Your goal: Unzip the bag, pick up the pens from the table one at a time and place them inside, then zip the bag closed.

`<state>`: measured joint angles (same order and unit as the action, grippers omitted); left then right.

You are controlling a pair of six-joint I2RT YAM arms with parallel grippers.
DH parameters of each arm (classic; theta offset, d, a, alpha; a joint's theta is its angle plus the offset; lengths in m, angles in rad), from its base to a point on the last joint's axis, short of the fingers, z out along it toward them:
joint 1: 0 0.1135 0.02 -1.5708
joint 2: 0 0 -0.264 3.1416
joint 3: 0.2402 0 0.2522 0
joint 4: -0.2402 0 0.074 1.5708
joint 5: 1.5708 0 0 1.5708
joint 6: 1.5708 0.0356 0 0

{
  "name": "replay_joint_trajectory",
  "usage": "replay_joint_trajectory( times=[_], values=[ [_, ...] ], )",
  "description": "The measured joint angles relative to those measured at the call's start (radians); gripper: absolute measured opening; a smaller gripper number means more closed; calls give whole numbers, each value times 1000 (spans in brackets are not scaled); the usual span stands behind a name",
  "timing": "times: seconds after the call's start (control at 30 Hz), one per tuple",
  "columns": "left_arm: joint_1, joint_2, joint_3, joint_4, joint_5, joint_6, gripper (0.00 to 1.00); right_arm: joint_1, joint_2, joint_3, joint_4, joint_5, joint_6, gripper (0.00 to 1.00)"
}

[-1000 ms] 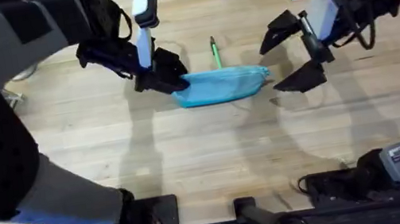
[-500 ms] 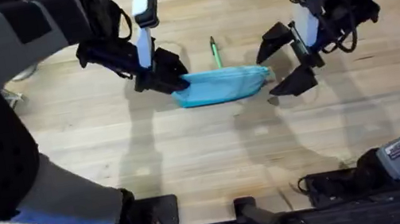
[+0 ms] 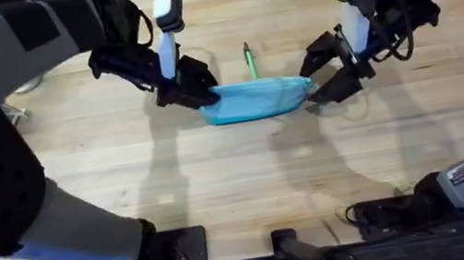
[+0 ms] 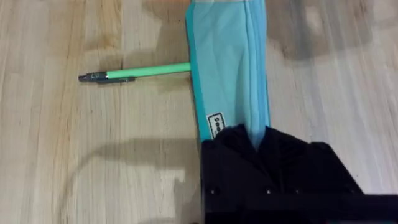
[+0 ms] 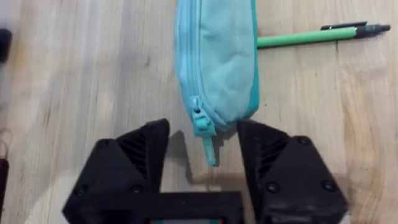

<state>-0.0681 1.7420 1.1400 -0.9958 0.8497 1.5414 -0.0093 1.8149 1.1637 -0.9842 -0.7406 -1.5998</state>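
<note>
Bag (image 3: 257, 99) lies lengthwise across the middle of the bench (image 3: 241, 185), light blue, zipper shut along its top. Zipper pull (image 5: 207, 142) hangs off the bag's right end, slack, clear of the wood.

Green pen (image 3: 250, 60) lies just beyond the bag's far side, one end touching or tucked under the bag edge, dark tip pointing away.

Left pincer (image 3: 198, 93) is closed on the bag's left end; in the left wrist view black fingers (image 4: 273, 168) cover the fabric there, pinning it. Right pincer (image 3: 321, 74) sits at the bag's right end, jaws spread wide and holding nothing; in the right wrist view the pull lies between the two fingers (image 5: 130, 162), nearer one than the other, not yet touched.

Step in hand, as I judge it: closing on the pull to start unzipping.

Risks from here:
- Pull is small and floppy; jaws closing off-centre could push it aside or catch bag fabric instead.
- If the left hold is only on loose fabric, dragging the slider may bunch or slide the whole bag.
- A sliding bag could nudge the pen and roll it away.
</note>
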Motion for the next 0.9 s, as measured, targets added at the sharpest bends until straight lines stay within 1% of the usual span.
replay_joint_trajectory(
  times=[0.07, 0.1, 0.17, 0.2, 0.23, 0.33, 0.77, 0.9],
  values=[
    [0, 0, 0, -1, 0, 0, 42, 0, 0, 0, 3, -1, -1, 443],
    [0, 0, 0, -1, 0, 0, 42, 0, 0, 0, 4, -4, 0, 373],
    [0, 0, 0, -1, 0, 0, 42, 0, 0, 0, 4, -8, 1, 210],
    [0, 0, 0, -1, 0, 0, 42, 0, 0, 0, 4, -9, 1, 95],
    [0, 0, 0, 0, 0, 0, 42, 0, 0, 0, 3, -9, 2, 51],
    [0, 0, 0, 1, 0, 0, 42, 0, 0, 0, 1, -9, 2, 34],
    [0, 0, 0, 0, 0, 0, 42, -2, -2, 0, -4, -9, 2, 32],
    [0, 0, 0, 0, -1, 0, 42, -13, -20, 10, -35, -8, 3, 32]
  ],
)
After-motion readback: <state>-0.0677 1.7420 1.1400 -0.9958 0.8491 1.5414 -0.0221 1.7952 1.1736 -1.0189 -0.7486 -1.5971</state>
